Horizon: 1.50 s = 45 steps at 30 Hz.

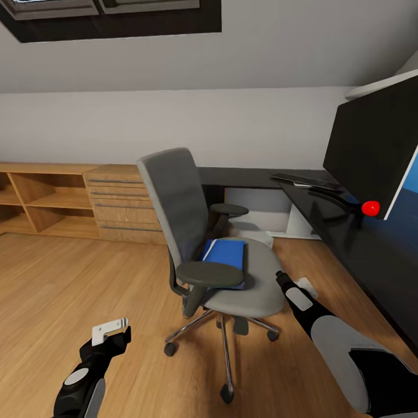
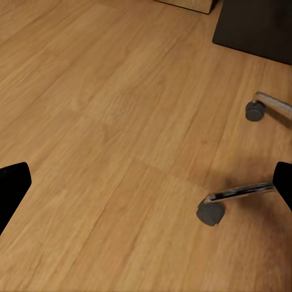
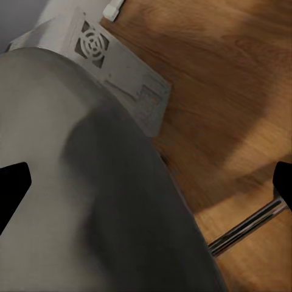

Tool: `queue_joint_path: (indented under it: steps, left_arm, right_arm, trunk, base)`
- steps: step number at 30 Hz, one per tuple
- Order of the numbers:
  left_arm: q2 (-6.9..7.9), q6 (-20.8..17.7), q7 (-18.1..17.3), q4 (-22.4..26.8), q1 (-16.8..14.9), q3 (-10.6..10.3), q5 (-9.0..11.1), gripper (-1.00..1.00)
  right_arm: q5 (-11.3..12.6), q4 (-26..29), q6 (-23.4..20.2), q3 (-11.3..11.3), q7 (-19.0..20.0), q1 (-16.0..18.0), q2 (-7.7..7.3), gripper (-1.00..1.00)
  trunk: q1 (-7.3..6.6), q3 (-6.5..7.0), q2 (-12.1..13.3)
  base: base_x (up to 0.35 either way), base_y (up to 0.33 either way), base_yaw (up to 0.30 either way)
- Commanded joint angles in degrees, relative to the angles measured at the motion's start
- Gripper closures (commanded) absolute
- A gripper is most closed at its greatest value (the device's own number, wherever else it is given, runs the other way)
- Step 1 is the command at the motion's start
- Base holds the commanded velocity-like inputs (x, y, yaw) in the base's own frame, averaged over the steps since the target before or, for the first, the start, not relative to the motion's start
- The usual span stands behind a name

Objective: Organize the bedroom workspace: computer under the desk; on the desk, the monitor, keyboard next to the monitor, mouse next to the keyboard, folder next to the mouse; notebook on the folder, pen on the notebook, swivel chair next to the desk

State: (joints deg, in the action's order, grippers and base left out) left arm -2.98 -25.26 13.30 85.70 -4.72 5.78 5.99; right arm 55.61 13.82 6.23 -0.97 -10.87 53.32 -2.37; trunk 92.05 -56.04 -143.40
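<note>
The grey swivel chair (image 1: 191,232) stands mid-room, turned toward the dark desk (image 1: 348,244) on the right. A blue folder (image 1: 226,255) lies on its seat. On the desk stand the black monitor (image 1: 371,145), a dark keyboard (image 1: 305,180) behind it and a small red object (image 1: 370,208) at the monitor's foot. A white computer case (image 3: 115,61) sits low beside the desk. My right gripper (image 1: 284,281) hangs open over the seat's right edge (image 3: 91,201). My left gripper (image 1: 116,337) is open above the floor, left of the chair's base (image 2: 210,213).
A wooden shelf unit (image 1: 46,200) and a chest of drawers (image 1: 122,203) line the back wall at the left. The chair's chrome legs and casters (image 1: 227,393) spread over the wooden floor (image 1: 69,290) between my arms.
</note>
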Motion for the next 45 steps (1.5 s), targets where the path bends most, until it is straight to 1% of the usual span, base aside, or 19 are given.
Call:
queue_joint_path:
  steps: [1,6,18,21,27,40,45]
  left_arm:
    - [-0.04,-0.2,0.3,0.1,0.0,0.0,0.6,-1.0]
    - [-0.06,-0.2,0.3,0.1,0.0,0.0,0.6,-1.0]
    - [-0.01,-0.2,0.5,0.1,0.0,0.0,0.5,-1.0]
    - [-0.06,0.0,0.5,0.1,0.0,0.0,0.4,-1.0]
    - [-0.06,0.1,0.6,0.0,0.0,0.0,0.3,-1.0]
    - [-0.1,0.1,0.6,0.0,0.0,-0.1,0.3,-1.0]
    - [-0.14,0.1,0.6,0.0,0.0,-0.1,0.3,-1.0]
  right_arm:
    - [0.3,0.1,0.1,-0.1,-0.1,0.0,0.01,-1.0]
    - [0.3,0.1,0.1,-0.1,-0.1,0.0,0.01,-1.0]
    - [0.3,0.1,0.1,0.0,-0.1,0.0,0.0,-1.0]
    - [0.3,0.1,0.1,0.0,-0.1,0.0,0.06,-1.0]
    - [0.3,0.1,0.1,0.0,-0.1,0.0,0.08,-1.0]
    - [0.3,0.1,0.2,0.1,0.0,0.0,0.09,-1.0]
    - [0.3,0.1,0.2,0.1,0.0,0.0,0.09,-1.0]
  trunk:
    - [-0.01,-0.05,0.0]
    - [-0.01,0.13,0.0]
    - [-0.01,0.82,0.0]
    - [-0.01,0.93,0.0]
    - [-0.01,0.97,0.0]
    - [-0.01,0.97,0.0]
    - [-0.01,0.97,0.0]
  base:
    - [0.007,0.0,0.021]
    - [0.003,0.0,0.116]
    - [0.001,0.0,0.194]
    - [0.164,0.0,0.237]
    - [0.234,0.0,0.259]
    - [0.011,0.0,0.256]
    - [0.091,0.0,0.141]
